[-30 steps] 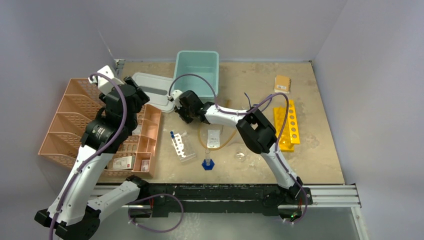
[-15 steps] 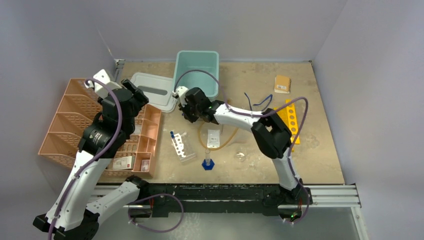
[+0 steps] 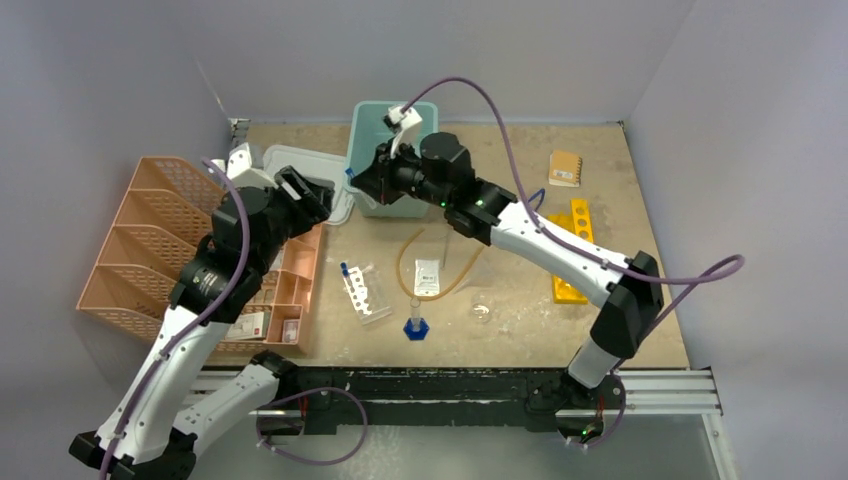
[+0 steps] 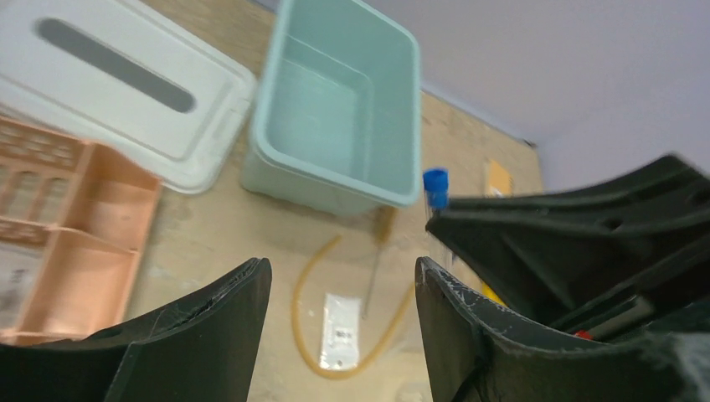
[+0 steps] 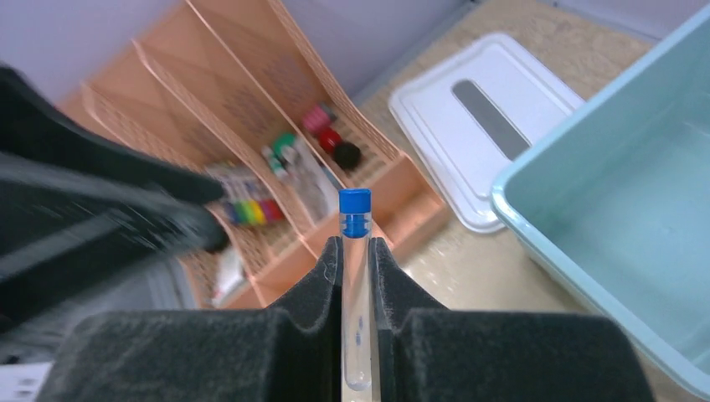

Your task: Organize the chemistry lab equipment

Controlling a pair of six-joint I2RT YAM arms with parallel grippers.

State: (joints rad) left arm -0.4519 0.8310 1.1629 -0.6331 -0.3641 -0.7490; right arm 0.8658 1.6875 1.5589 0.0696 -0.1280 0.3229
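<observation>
My right jaws were clamped on a blue-capped tube (image 5: 356, 243), held upright at upper centre of the overhead frame, beside the teal bin's (image 4: 331, 180) left front corner. My left jaws stood apart and empty, near the white lid (image 4: 109, 92).

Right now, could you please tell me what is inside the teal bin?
Nothing shows inside the teal bin: the left wrist view shows its bare floor. From above, the right gripper, shut on a blue-capped tube, covers its near part.
</observation>
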